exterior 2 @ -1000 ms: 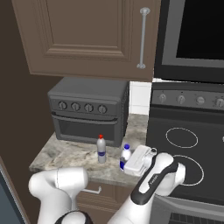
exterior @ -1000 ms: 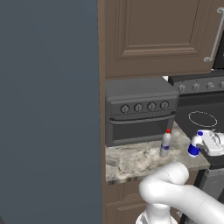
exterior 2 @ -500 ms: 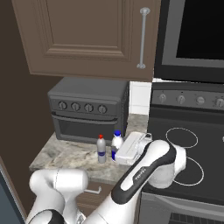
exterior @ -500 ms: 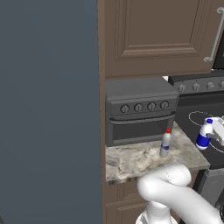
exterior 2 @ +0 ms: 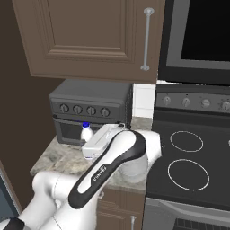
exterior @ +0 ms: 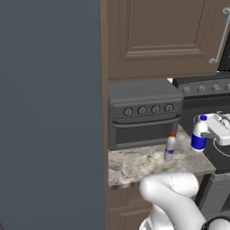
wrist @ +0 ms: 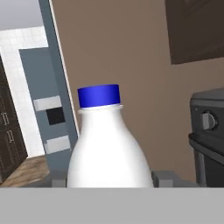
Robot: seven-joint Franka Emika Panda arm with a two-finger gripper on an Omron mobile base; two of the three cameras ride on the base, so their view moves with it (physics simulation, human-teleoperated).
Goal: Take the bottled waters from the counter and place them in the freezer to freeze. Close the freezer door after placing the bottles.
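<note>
The pincer [exterior: 203,134] pinches the blue-capped water bottle [exterior: 198,133], holding it upright in the air above the right end of the granite counter [exterior: 134,166]. The red-capped water bottle [exterior: 170,147] stands on the counter, before the toaster oven [exterior: 141,114].

We see a smooth, glossy whitish plastic blue-capped bottle [wrist: 109,148], a speckled polished granite table [exterior: 148,164], and matt brown wooden cupboards [exterior: 161,36].
</note>
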